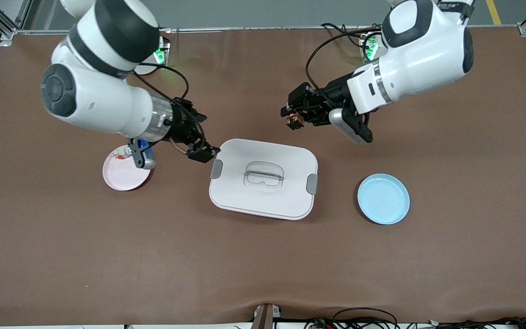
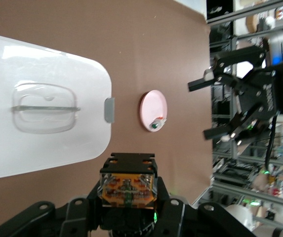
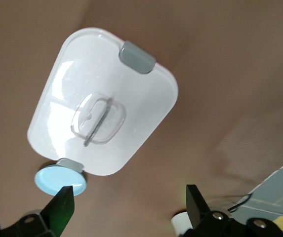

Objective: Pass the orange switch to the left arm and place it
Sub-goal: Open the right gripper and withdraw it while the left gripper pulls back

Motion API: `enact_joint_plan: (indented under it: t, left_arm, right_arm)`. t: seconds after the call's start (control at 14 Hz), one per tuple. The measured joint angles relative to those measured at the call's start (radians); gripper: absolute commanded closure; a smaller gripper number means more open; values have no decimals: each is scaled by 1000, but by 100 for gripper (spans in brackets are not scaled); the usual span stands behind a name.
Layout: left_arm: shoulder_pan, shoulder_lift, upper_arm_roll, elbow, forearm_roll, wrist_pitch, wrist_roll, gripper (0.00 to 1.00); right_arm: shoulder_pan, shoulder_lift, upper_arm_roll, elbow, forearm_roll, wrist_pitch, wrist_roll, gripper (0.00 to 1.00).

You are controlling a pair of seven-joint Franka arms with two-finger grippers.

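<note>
Above table, stubby black-and-orange switch [image 2: 127, 188]

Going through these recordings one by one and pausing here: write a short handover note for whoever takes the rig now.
Left gripper: up in the air over the table past the box's edge toward the bases, shut on the orange switch.
Right gripper: open, holding nothing, beside the box's grey clip at the right arm's end.
Box: mid-table, lid on, between the pink plate and the blue plate.
Pink plate holds a pale part with a green end; blue plate holds nothing.
Done: switch is picked up.
Left: likely set it down.
</note>
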Motion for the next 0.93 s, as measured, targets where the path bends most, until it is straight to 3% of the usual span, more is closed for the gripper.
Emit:
enact_joint_plan:
  t: [0.29,0.64,0.93]
  left_arm:
    - [48,-49,3,26,134,-158,-1,100]
    - [95,-61,8,156,421,-434,-10,100]
    - [123,-62,10,192,527,-519,-47,100]
  right_arm:
    - [-102,-3,-9,4,-4,-165,-228,0]
    - [-226,-12,-12,20,-79,-288,-549,0]
    - [-309,-20,-13,80,-152,-357,-818,0]
